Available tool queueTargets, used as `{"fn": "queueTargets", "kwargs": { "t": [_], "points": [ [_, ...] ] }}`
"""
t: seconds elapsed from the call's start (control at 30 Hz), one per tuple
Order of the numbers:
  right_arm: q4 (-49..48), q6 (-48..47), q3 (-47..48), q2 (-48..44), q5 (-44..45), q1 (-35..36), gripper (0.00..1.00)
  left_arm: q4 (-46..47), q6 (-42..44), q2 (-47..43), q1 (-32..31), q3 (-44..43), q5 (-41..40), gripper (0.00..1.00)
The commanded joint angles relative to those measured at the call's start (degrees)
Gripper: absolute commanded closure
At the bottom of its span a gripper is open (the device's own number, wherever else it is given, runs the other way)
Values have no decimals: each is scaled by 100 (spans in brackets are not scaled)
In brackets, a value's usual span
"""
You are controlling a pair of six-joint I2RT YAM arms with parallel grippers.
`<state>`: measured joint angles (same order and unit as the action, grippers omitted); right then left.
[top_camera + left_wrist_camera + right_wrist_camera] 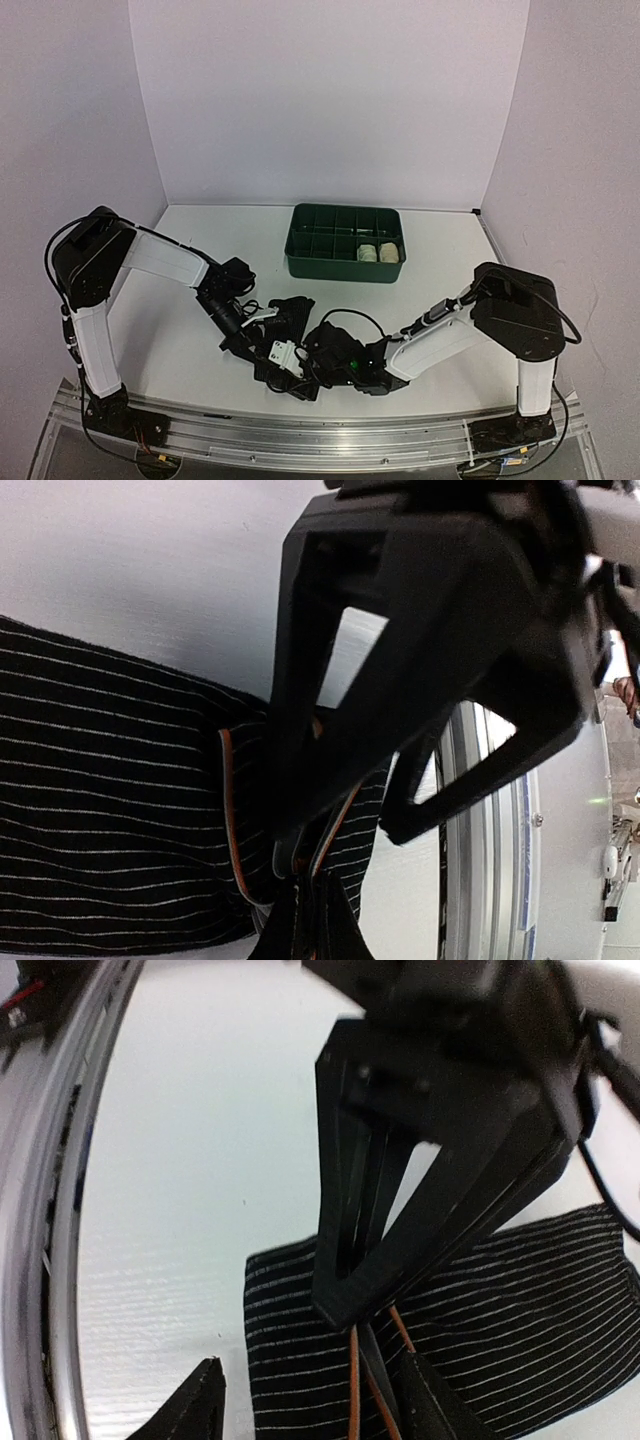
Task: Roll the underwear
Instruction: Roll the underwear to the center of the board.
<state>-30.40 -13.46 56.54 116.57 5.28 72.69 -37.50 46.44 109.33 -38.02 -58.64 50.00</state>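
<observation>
Left wrist view has the left gripper [300,925] clenched on the striped black underwear [110,810], right at its orange-trimmed edge (my guess: it's pinning that edge so the roll has something to start from). The cloth lies on the table [440,260] on the near side of the green tray [340,268], well apart from it. The right gripper [318,1405] is spread wide and grasping nothing. One finger [205,1410] is over bare table and the other over fabric, so the cloth's edge falls between them.
</observation>
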Motion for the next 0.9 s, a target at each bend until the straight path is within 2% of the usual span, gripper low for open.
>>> {"fn": "queueTargets", "kwargs": {
  "t": [0.0,0.07,0.27,0.3,0.33,0.37,0.43,0.47,0.6,0.7,0.77,0.87],
  "points": [
    [933,-53,284,251,283,26,47,107,25,189,31,-153,-269,100],
    [990,109,232,247,320,28,53,88,38,188,29,-152,-271,100],
    [1103,565,222,179,26,30,93,76,-119,145,36,-227,-295,99],
    [1121,712,208,148,-32,27,97,71,-182,63,59,-261,-290,95],
    [1125,908,187,120,-94,26,100,82,-236,-53,103,-286,-259,85],
    [1131,1194,160,98,-172,25,100,105,-266,-233,166,-295,-215,68],
    [1130,1814,86,74,-408,-11,100,142,-178,-719,328,-271,-94,52],
    [1126,2218,49,101,-605,-80,100,147,-19,-1023,426,-219,-50,48],
    [1125,3654,26,399,-1700,-468,100,107,1116,-2103,593,228,-164,43],
    [1121,4299,86,561,-2199,-657,100,82,2087,-2716,549,854,-269,38],
    [1112,4613,92,623,-2449,-763,100,665,2258,-3176,319,1385,-603,32],
    [1074,4977,86,715,-2827,-914,100,1945,2237,-3578,-418,2114,-1598,29]
  ]
}}
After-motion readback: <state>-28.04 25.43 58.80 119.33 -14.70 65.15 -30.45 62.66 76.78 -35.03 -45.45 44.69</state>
